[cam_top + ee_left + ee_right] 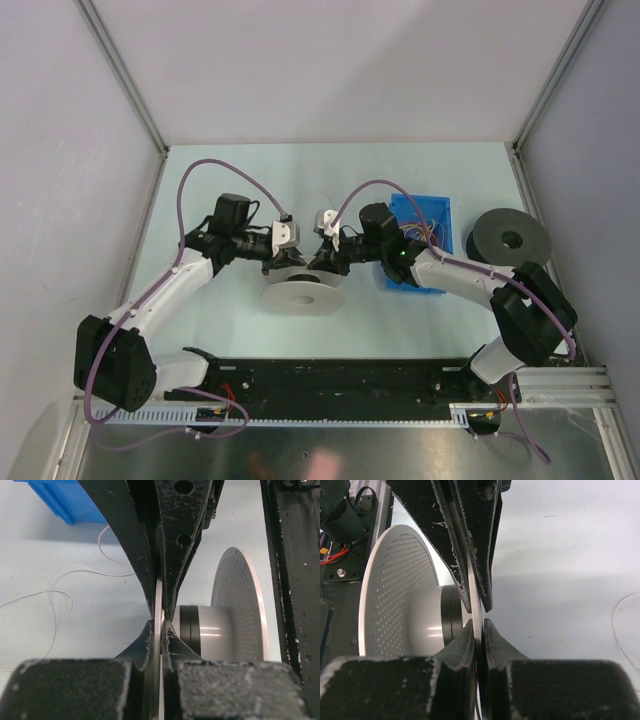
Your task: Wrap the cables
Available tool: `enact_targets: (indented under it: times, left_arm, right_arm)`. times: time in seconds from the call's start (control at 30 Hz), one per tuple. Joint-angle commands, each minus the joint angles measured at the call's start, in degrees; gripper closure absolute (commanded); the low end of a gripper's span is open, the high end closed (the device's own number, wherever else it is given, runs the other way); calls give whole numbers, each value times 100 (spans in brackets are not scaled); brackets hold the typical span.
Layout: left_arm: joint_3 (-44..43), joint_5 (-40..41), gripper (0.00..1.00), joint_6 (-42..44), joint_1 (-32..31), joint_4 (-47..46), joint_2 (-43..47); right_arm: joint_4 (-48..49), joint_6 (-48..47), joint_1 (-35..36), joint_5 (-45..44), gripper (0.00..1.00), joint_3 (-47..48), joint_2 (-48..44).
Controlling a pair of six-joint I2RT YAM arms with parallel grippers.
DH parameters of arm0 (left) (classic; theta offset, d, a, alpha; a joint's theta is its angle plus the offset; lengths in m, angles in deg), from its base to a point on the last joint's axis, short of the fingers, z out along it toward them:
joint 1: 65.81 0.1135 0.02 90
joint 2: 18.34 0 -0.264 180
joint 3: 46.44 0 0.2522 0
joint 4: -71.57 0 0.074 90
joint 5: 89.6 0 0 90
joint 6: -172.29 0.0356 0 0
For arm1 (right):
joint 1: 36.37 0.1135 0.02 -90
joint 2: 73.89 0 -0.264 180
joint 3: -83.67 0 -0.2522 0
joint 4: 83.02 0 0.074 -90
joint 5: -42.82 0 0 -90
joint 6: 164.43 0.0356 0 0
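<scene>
**item: cable wrapping, reel held, cables not yet taken up**

- table (400, 320): pale surface bearing everything below.
- white reel (303, 295): the landmark, at the table's middle, just ahead of the arm bases. it has two perforated flanges joined by a pale hub with a dark band, and no wire shows on the hub.
- black reel (490, 245): well to the right of the white reel, lying flat and untouched.
- blue bin (445, 205): right of the white reel and just behind it, partly under the right arm.
- left gripper (161, 622): at the white reel, fingers pinched shut on the thin edge of one flange.
- right gripper (476, 615): opposite it, likewise clamped on a flange edge.
- cables (428, 232): a tangle of coloured strands inside the blue bin, apart from the white reel.
- pale thread (75, 566): loose loops on the table, on the bin side of the white reel.

step, as judged: steadying the reel, with wrapping not begun. the next move likely calls for one gripper to let go and fetch the cables while the other keeps the flange from tipping.
</scene>
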Motion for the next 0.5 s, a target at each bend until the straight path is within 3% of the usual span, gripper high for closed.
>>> enact_targets:
  times: [0.0, 0.07, 0.17, 0.23, 0.47]
  left_arm:
    - [-167, 170, 99, 73, -65, -109, -4]
    - [-148, 237, 100, 56, -41, -102, 78]
    - [-168, 208, 100, -78, 34, -111, 268]
    - [-216, 150, 100, -197, 102, -111, 412]
    - [-196, 80, 100, -186, 301, -108, 882]
  right_arm:
    - [286, 88, -4, -109, 100, 282, 14]
    - [235, 84, -31, -111, 89, 287, -34]
    - [-2, 65, -155, -104, 62, 290, -207]
    - [-244, -30, -286, -61, 48, 291, -379]
    - [-1452, -779, -833, 184, 38, 289, -791]
